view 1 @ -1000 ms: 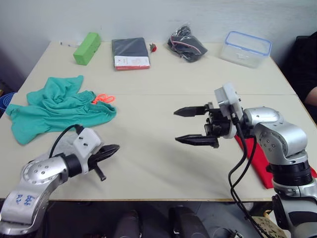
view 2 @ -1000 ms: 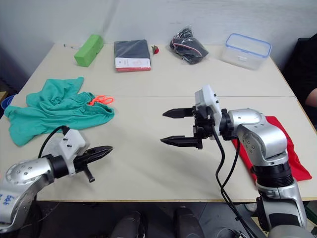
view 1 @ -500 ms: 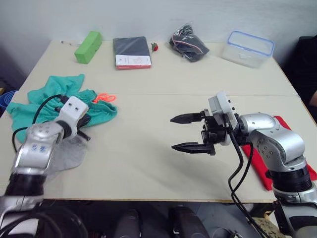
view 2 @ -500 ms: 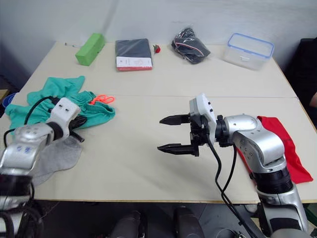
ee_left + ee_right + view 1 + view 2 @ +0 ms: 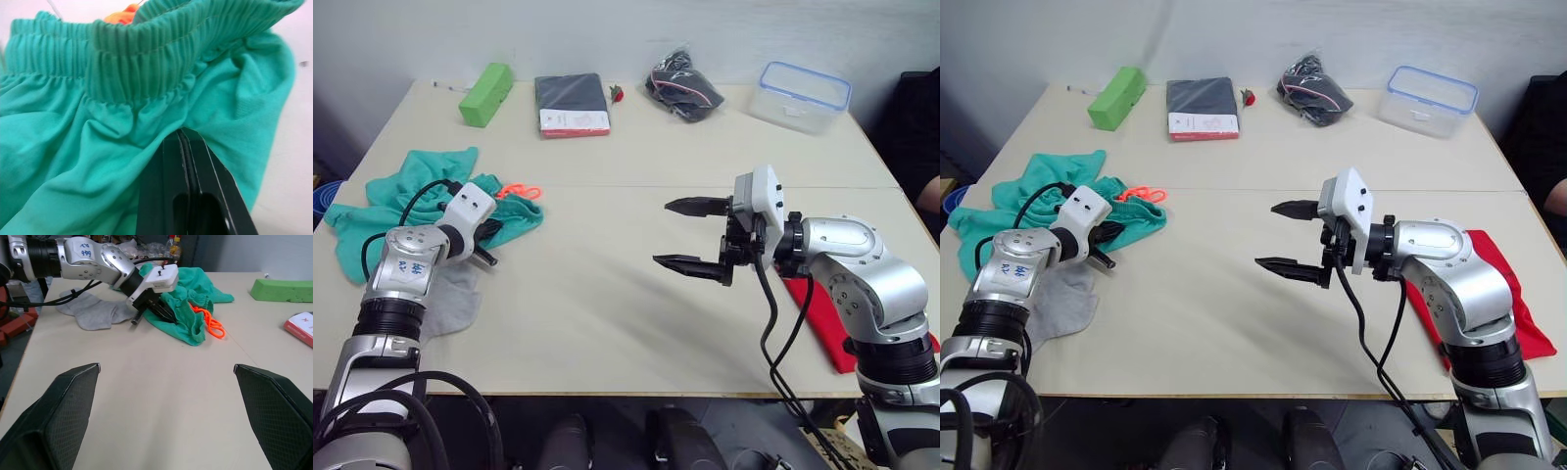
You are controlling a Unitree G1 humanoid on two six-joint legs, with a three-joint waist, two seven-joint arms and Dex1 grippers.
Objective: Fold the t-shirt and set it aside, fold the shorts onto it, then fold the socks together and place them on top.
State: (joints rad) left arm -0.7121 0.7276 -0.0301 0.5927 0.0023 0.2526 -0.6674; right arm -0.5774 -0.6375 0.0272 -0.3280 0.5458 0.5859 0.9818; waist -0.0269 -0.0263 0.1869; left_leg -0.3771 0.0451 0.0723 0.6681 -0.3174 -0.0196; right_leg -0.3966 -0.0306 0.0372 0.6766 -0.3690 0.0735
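The teal shorts (image 5: 421, 201) lie crumpled at the table's left, their orange drawstring (image 5: 519, 193) showing at the right side. My left gripper (image 5: 1114, 231) is shut, and its tips (image 5: 181, 134) press into the shorts' near right edge just below the waistband; I see no fabric between the fingers. The grey socks (image 5: 450, 299) lie flat just in front of the shorts, under my left forearm. The red t-shirt (image 5: 1513, 294) lies at the right edge, partly hidden by my right arm. Over the table's middle, my right gripper (image 5: 663, 233) hovers open and empty.
Along the far edge stand a green block (image 5: 486, 93), a dark flat package (image 5: 570, 103), a black bundle with pink trim (image 5: 680, 90) and a clear container with a blue rim (image 5: 800, 95). A person's arm (image 5: 930, 191) shows at the right edge.
My left gripper has swung from the table's front edge up to the shorts' near edge, uncovering the grey socks. The right gripper stays open, shifted only slightly.
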